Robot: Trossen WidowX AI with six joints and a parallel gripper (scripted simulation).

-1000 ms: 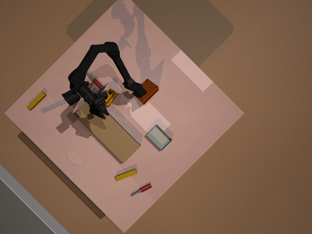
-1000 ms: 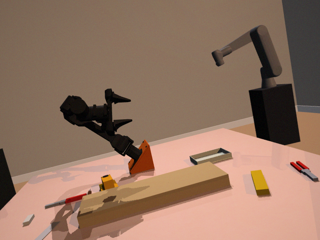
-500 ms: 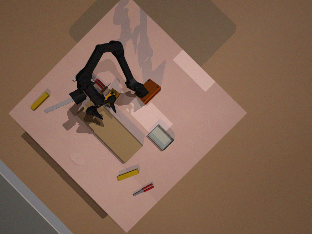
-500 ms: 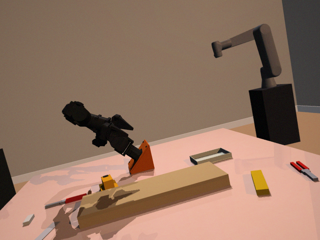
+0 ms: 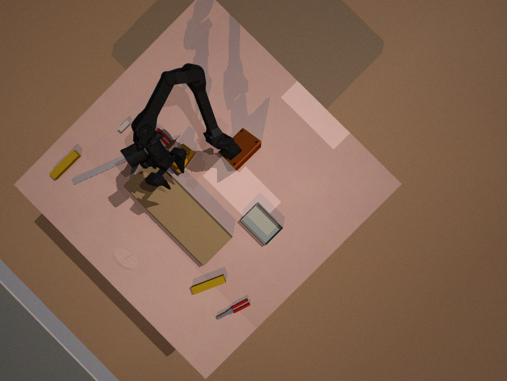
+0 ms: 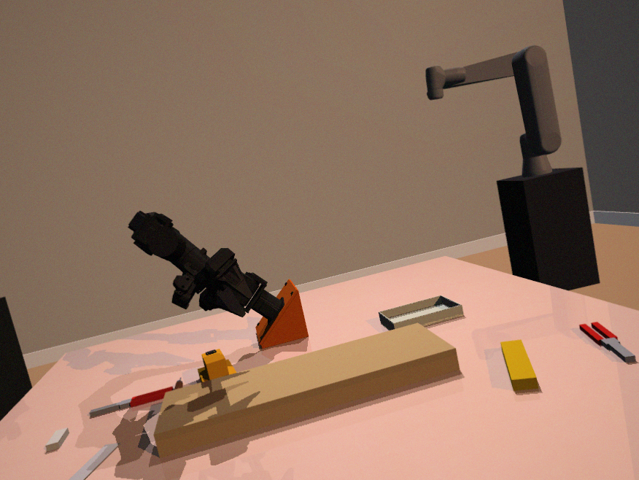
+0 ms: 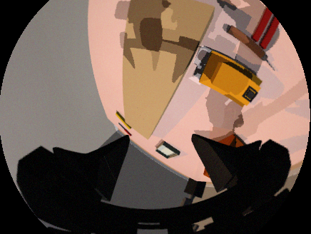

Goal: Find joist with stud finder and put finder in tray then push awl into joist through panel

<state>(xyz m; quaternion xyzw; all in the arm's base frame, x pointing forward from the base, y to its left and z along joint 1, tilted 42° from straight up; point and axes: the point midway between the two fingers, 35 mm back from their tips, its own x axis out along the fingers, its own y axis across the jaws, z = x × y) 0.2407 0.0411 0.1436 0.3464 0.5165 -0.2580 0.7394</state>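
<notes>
The tan floor panel (image 5: 188, 217) (image 6: 309, 366) (image 7: 150, 107) lies on the table; any joist is hidden. The orange-yellow stud finder (image 5: 187, 157) (image 6: 216, 364) (image 7: 230, 80) stands beside the panel's long side, near one end. The awl (image 5: 171, 143) (image 6: 179, 383) (image 7: 246, 41), with a brown handle and thin metal tip, lies beyond the stud finder, close to red-handled pliers. The tray (image 5: 262, 223) (image 6: 421, 321) (image 7: 165, 150) is empty, near the panel's other end. My gripper (image 5: 175, 179) (image 7: 161, 138) is open and empty, above the panel's near-awl end, touching nothing.
Red-handled pliers (image 6: 152, 396) (image 7: 265, 28) lie by the awl. A white block (image 5: 124, 125) (image 6: 57, 439) and grey strip (image 5: 98, 169) (image 6: 95, 462) lie beyond. Yellow blocks (image 5: 64, 164) (image 5: 208, 284) and other pliers (image 5: 239, 305) lie farther out. My arm's orange base (image 5: 248, 145) stands between stud finder and tray.
</notes>
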